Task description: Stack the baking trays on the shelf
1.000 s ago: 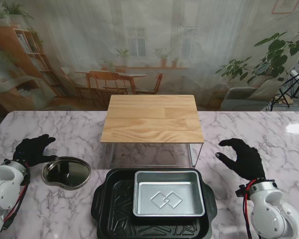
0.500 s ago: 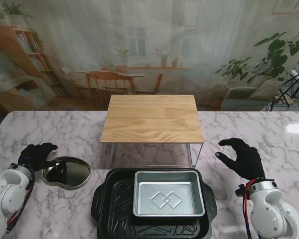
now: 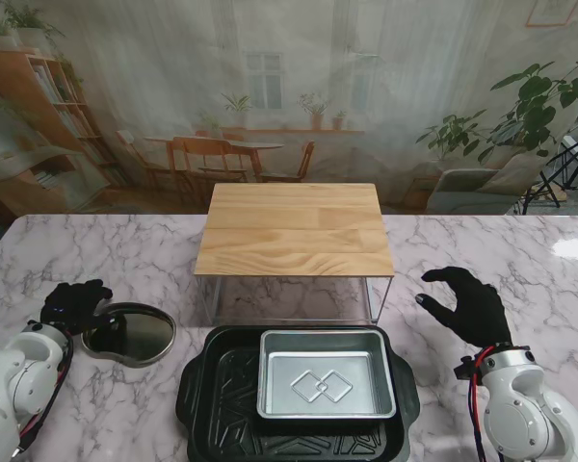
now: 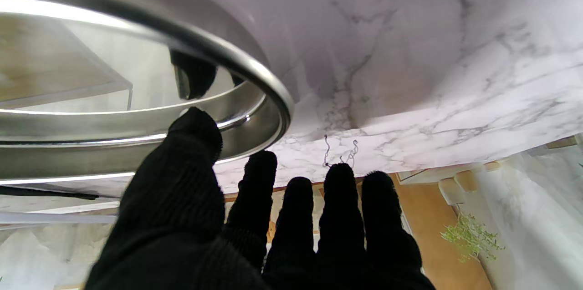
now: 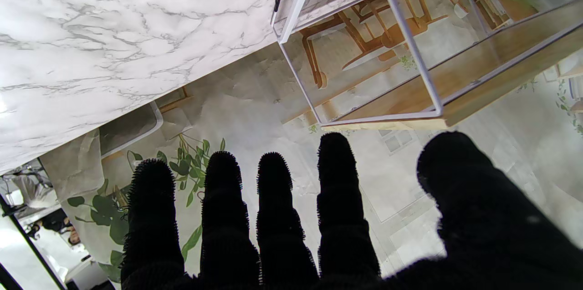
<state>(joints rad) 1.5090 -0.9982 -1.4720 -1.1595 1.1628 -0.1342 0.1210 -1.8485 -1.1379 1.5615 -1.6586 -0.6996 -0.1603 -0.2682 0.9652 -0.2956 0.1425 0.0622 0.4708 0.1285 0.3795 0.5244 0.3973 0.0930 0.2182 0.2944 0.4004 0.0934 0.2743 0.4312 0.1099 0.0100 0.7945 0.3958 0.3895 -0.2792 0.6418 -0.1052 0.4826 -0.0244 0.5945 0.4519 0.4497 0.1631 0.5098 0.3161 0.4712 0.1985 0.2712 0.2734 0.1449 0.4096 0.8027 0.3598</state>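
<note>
The left hand (image 3: 72,305) sits at the far-left rim of the round steel pan (image 3: 130,334), its fingers (image 4: 193,153) spread and clamped on nothing; in the wrist view the thumb tip rests at the pan's rim while the other four lie over bare tabletop (image 3: 482,250). That is the weak spot: a polished, curved rim pinched by one thumb could slide away across the marble, or tip and clatter, if the hand closes before the four fingers get under the edge.

The pan lies left of the black tray (image 3: 207,395), which has the silver tray (image 3: 326,385) nested inside it. The wooden shelf (image 3: 294,229) stands just beyond the black tray, and its thin frame may snag anything carried low.

The right hand (image 3: 467,303) hovers right of the black tray, fingers apart and curled, holding nothing.
</note>
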